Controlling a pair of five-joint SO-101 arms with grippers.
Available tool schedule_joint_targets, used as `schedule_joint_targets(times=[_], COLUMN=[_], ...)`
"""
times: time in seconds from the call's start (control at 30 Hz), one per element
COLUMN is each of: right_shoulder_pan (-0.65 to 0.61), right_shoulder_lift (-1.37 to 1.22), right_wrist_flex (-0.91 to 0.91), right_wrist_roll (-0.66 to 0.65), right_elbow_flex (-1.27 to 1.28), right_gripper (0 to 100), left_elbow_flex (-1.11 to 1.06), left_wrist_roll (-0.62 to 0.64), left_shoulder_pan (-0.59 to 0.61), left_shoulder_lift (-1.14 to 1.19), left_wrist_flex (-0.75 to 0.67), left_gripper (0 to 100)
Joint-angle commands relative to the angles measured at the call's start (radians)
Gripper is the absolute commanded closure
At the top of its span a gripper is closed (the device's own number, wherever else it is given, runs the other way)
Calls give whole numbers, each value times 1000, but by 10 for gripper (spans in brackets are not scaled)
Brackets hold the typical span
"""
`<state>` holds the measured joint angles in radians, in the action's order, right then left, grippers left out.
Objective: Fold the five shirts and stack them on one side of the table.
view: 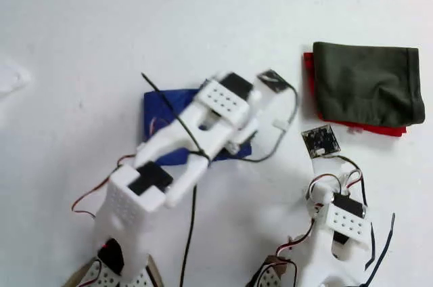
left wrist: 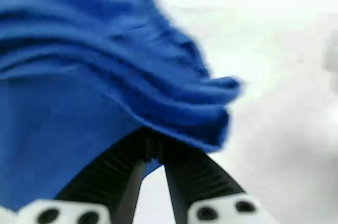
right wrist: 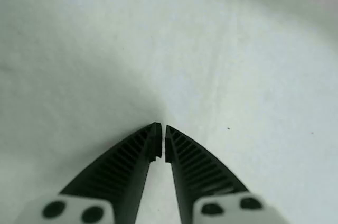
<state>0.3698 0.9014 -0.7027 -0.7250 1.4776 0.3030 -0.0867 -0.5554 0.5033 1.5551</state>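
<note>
Risk 1: the left gripper [left wrist: 154, 152] appears to hold only a thin edge of the blue shirt [left wrist: 79, 102], so a fast pull could slide the fabric out of the jaws and let the fold collapse. Risk 2: the cloth is bunched in ridges just ahead of the tips, so dragging it flat across the table [right wrist: 211, 49] could set creases into the fold. The left jaws are clamped on that edge, with the shirt lying directly over and beyond the tips and to 1 side of them. The right gripper [right wrist: 161, 142] has its jaws together with nothing between them, over bare table, well apart from the blue shirt. Farther off, beyond the right jaws, the green shirt [view: 365, 84] lies folded on the red shirt [view: 369, 126], forming a stack of 2 near the table's far side.
</note>
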Motion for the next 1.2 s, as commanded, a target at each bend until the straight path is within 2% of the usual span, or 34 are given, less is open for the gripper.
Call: schedule_joint_targets(times=[0.0, 0.13, 0.37, 0.63, 0.8, 1.17], right_shoulder_pan=[8, 10, 10, 10, 10, 10], right_shoulder_lift=[25, 25, 25, 25, 25, 25], right_wrist_flex=[15, 15, 15, 15, 15, 15], right_wrist_roll=[-2, -2, -2, -2, -2, -2], right_elbow_flex=[-3, -3, -3, -3, -3, -3], right_gripper=[979, 979, 979, 979, 979, 979], left_elbow_flex=[38, 111, 452, 486, 487, 483], left_wrist_roll=[8, 6, 0, 0, -38, -41], left_shoulder_pan=[-38, -20, 163, 325, 325, 209], left_shoulder_lift=[-12, -17, -25, 176, 273, 293], left_wrist_flex=[-20, -14, 84, 52, 40, -173], left_gripper=[972, 973, 973, 973, 973, 973])
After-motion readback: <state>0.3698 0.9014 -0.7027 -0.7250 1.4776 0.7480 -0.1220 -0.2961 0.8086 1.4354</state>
